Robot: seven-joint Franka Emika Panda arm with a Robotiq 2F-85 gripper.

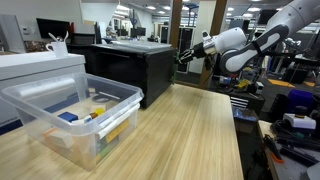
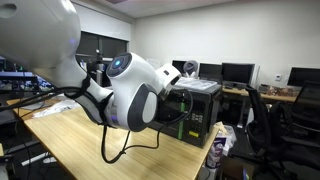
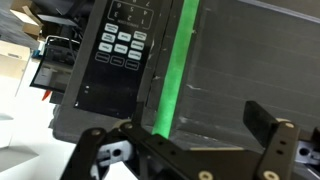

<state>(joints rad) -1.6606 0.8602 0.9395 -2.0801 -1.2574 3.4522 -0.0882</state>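
A black microwave [image 1: 135, 68] stands at the far end of a wooden table [image 1: 190, 135]. In the wrist view its keypad [image 3: 120, 45] is at the upper left, and a bright green door handle [image 3: 172, 70] runs down beside the dark door [image 3: 250, 60]. My gripper [image 3: 180, 138] is open and empty, right in front of the door. The upper part of the green handle lies between its two black fingers. In an exterior view the gripper [image 1: 184, 56] sits at the microwave's right side. The arm's body [image 2: 130, 95] hides the gripper in an exterior view.
A clear plastic bin [image 1: 28, 103] with small coloured items stands on the table at the near left, with a white box [image 1: 40, 66] behind it. Desks, monitors [image 2: 238, 72] and office chairs fill the room around.
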